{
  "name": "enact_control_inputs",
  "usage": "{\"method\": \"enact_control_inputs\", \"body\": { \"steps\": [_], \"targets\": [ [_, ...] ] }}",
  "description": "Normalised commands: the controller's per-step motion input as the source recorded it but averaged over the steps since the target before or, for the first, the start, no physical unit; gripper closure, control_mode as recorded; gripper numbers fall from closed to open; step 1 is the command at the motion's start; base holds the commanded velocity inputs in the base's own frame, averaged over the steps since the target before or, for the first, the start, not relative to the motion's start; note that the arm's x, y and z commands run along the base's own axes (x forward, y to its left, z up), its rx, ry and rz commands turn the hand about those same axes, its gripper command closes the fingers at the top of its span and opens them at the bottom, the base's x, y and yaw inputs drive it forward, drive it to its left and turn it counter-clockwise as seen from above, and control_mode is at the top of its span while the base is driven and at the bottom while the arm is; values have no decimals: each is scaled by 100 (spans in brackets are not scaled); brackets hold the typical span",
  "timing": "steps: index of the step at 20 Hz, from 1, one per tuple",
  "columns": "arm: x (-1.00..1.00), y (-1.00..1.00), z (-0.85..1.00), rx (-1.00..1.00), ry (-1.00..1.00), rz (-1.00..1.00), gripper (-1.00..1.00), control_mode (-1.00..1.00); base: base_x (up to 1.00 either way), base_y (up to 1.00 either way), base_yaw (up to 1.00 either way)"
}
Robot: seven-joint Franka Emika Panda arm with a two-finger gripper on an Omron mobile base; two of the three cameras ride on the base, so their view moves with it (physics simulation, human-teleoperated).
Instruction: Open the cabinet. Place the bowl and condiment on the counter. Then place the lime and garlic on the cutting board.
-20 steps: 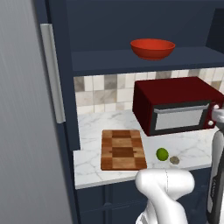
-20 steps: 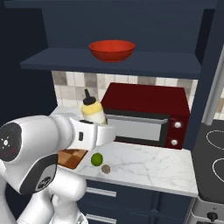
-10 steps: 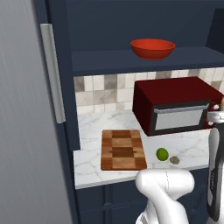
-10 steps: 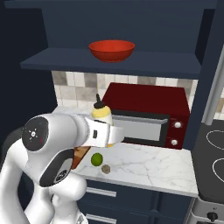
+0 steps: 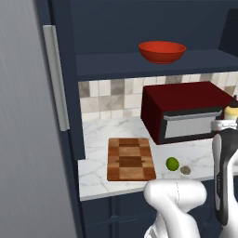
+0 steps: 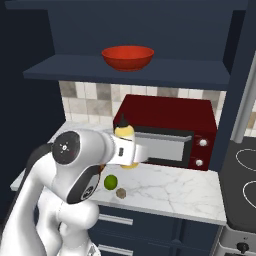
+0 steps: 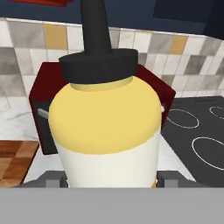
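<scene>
The gripper (image 6: 127,152) holds the bottle (image 7: 105,131), with a finger (image 7: 168,178) on each side of its fat yellow body. In the hand view the dark cap points up, so the bottle is upright. It hangs in the air in front of the microwave (image 6: 172,132), above the counter (image 6: 170,190). I think the job now is to put it down. It should go down slowly and straight to a bare white spot, away from the lime (image 6: 110,182) and the garlic (image 6: 120,192). The fingers should let go only when the bottom sits flat, or it may tip. The right base view shows the arm and the bottle, but the arm hides the board. The left base view shows the whole board (image 5: 131,159), with the lime and garlic just beside it on the counter. Both show the red bowl (image 5: 162,51) up on the shelf of the open cabinet (image 5: 139,65).
</scene>
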Motion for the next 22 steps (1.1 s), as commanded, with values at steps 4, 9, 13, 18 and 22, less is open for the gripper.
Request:
{"method": "enact_control_inputs", "body": {
  "steps": [4, 9, 13, 18, 22],
  "targets": [
    [34, -23, -43, 0, 0, 0, 100, -100, 0, 0, 0],
    [33, -19, -40, 0, 0, 0, 100, -100, 0, 0, 0],
    [34, -23, -36, 0, 0, 3, 100, -100, 0, 0, 0],
    [26, -36, -29, 0, 0, 5, 100, -100, 0, 0, 0],
    [19, -45, -26, 0, 0, 4, 100, -100, 0, 0, 0]
  ]
}}
